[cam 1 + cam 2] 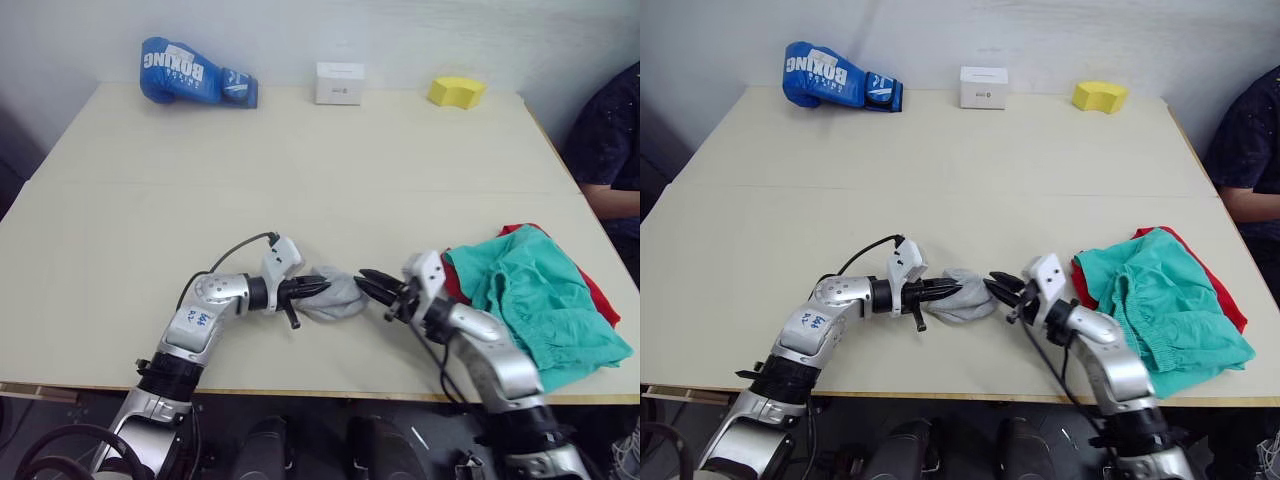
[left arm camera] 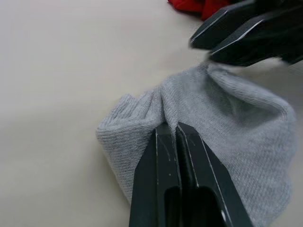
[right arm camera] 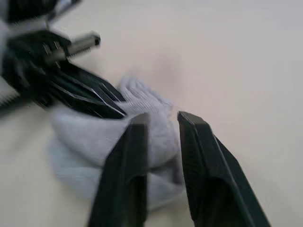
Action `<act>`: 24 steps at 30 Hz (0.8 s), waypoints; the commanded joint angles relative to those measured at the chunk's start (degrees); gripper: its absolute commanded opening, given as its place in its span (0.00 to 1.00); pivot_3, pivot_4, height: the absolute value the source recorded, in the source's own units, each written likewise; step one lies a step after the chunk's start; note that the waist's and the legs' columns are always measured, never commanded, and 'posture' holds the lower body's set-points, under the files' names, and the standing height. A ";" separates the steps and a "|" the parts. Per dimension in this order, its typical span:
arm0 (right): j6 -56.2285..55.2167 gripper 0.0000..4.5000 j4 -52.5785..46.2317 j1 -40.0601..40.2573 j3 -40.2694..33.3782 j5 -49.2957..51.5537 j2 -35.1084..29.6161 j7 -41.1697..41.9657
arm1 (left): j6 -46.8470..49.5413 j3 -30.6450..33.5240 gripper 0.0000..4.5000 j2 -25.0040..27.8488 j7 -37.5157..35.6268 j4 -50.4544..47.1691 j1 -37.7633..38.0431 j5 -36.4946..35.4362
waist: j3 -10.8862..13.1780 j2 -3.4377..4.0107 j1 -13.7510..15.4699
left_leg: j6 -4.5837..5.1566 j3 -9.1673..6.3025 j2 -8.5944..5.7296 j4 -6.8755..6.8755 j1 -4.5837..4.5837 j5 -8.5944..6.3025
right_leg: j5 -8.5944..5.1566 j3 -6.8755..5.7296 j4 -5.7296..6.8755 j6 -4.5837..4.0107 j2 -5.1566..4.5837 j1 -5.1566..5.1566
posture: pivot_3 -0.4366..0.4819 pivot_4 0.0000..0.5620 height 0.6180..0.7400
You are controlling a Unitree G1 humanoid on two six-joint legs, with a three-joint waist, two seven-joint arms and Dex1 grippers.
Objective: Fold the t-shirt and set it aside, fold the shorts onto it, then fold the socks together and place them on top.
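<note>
The grey socks (image 1: pixel 338 295) lie bunched together near the table's front edge. My left gripper (image 1: pixel 322 288) is shut on their left side, its fingertips pinching a fold of knit (image 2: pixel 176 126). From the right, my right gripper (image 1: pixel 366 281) reaches the socks' other edge with its fingers a little apart, and sock cloth shows behind the gap (image 3: pixel 163 118). At the front right lie the teal-green shorts (image 1: pixel 530 290), on top of the red t-shirt (image 1: pixel 600 297). Only the t-shirt's edges stick out from under them.
A blue boxing glove (image 1: pixel 190 72), a white box (image 1: pixel 340 83) and a yellow sponge (image 1: pixel 456 91) stand along the far edge of the beige table (image 1: pixel 300 170). A person in dark clothes (image 1: pixel 612 150) sits at the right side.
</note>
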 commanded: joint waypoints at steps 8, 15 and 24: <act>30.77 0.99 4.06 -1.30 -6.29 60.26 -8.01 -37.00 | -5.90 0.60 0.00 -1.21 0.82 4.51 1.19 1.82 | -0.03 0.05 0.01 | 0.19 -0.01 0.03 -0.05 -0.04 0.08 | -0.02 -0.05 -0.09 -0.12 -0.01 -0.03 | 0.48 0.27 1.00; 24.19 0.99 9.64 -3.87 1.52 68.50 -2.28 -56.73 | -6.37 0.82 0.00 -0.75 0.76 4.32 1.99 1.67 | -0.04 0.05 -0.08 | 0.33 0.07 0.03 -0.01 -0.10 0.14 | 0.00 -0.04 -0.08 -0.07 0.00 -0.06 | 0.48 0.27 1.00; 20.36 0.99 15.99 -9.94 6.09 68.72 7.15 -65.68 | -5.21 0.94 0.00 0.17 0.69 3.28 2.67 1.71 | -0.38 -0.01 -0.90 | 0.34 0.06 0.10 -0.04 -0.01 0.14 | 0.00 -0.03 -0.03 -0.07 0.07 -0.02 | 0.48 0.27 1.00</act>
